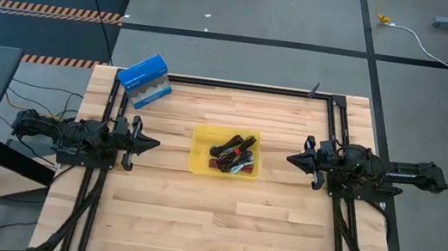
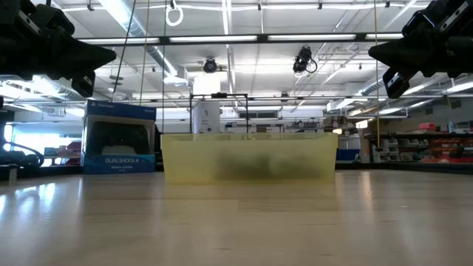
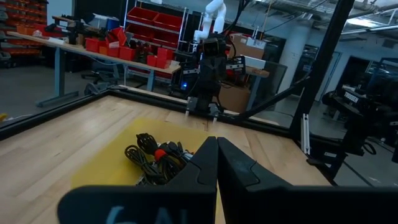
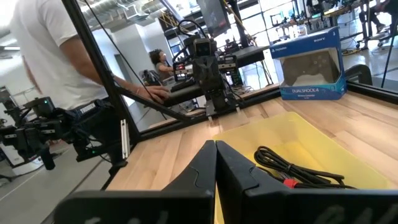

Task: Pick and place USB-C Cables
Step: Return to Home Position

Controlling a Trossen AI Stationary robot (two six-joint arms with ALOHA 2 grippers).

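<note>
The USB-C cables lie bundled together inside a shallow yellow bin at the middle of the table; black ones and a red spot show among them. My left gripper hovers shut at the table's left, pointing level toward the bin. My right gripper hovers shut at the table's right, also pointing level toward the bin. Both stand above the tabletop and apart from the bin, touching nothing.
A blue boxed game controller stands at the table's far left corner. A black metal frame runs along the table's far edge and sides. People show in the room beyond the left side. Bare wood lies in front of the bin.
</note>
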